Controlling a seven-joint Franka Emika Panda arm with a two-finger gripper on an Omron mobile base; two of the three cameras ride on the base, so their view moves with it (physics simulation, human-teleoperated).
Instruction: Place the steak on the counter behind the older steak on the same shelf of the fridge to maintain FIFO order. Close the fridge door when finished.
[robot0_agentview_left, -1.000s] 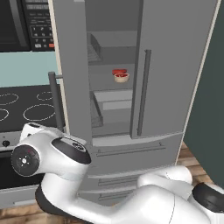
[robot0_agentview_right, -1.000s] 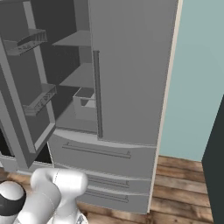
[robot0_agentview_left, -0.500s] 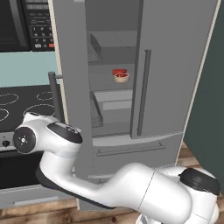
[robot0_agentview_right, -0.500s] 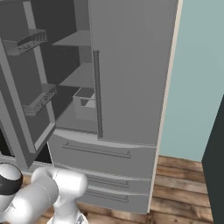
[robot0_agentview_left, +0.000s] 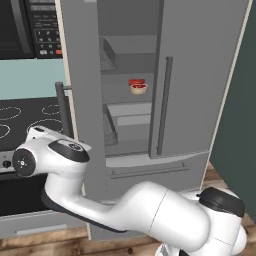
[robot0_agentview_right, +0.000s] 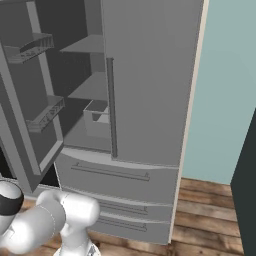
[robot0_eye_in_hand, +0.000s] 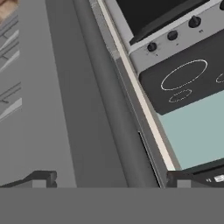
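I've swung the arm left toward the stove, tool (robot0_eye_in_hand: 105, 179) wide open and empty beside the fridge (robot0_agentview_left: 200, 75) door, older steak (robot0_agentview_left: 138, 87) on its shelf (robot0_agentview_left: 131, 104), the other steak already placed behind it.

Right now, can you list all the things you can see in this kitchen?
tall grey French-door fridge: one, grey, middle, left door open, right door shut
small red meat piece in a round tan bowl: one, red and tan, on a grey shelf inside the fridge
wide fridge drawers: three, grey, below the doors
door racks: two, grey, on the open door
black glass stovetop: one, black with white rings, left of the fridge
microwave: one, black, above the stovetop
wooden floor: brown planks
white robot arm: one, low in front
gripper: open, beside the open door's edge
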